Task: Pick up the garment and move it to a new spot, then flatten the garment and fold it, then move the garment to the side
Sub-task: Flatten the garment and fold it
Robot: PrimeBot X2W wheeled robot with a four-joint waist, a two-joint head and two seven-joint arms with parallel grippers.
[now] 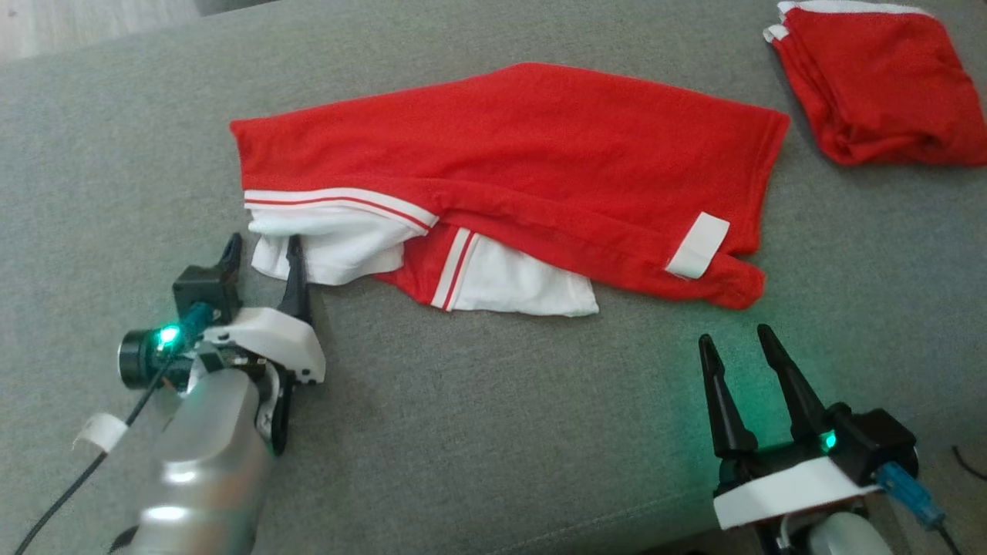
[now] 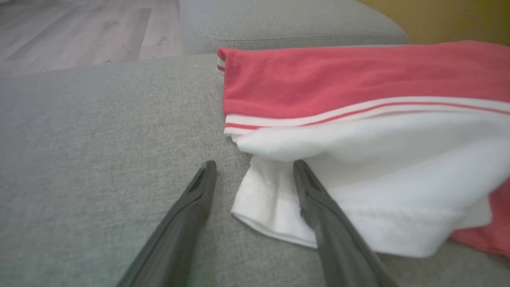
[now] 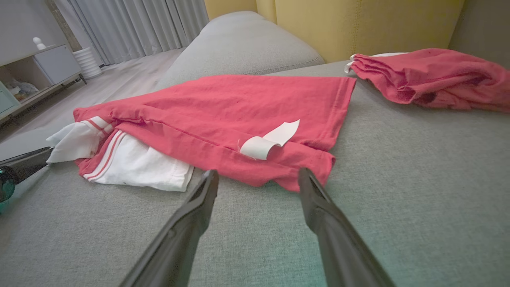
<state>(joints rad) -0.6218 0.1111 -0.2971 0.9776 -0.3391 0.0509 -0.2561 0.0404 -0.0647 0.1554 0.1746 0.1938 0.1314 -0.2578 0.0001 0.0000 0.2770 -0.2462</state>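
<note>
Apparently flattening: left gripper [image 1: 264, 240], jaws wide, straddles the white sleeve [image 1: 339, 247] of the garment [image 1: 540, 139], lower left; right gripper [image 1: 735, 334], equally wide, apart. Next probably needs closing on the sleeve.

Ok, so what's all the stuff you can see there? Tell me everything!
red and white garment: one, red with white striped trim, spread across the middle of the sofa
label: one, white, near the garment's right end
second red garment: one, red, bunched at the sofa's far right
sofa: one, grey, under everything
backrest: one, yellow, behind the seat
curtains: pale grey, across the room
cabinet: one, white, beside the curtains
floor: pale wood, beyond the sofa
left gripper: one, dark fingers, open at the garment's white corner
right gripper: one, dark fingers, open, just short of the garment's right end
</note>
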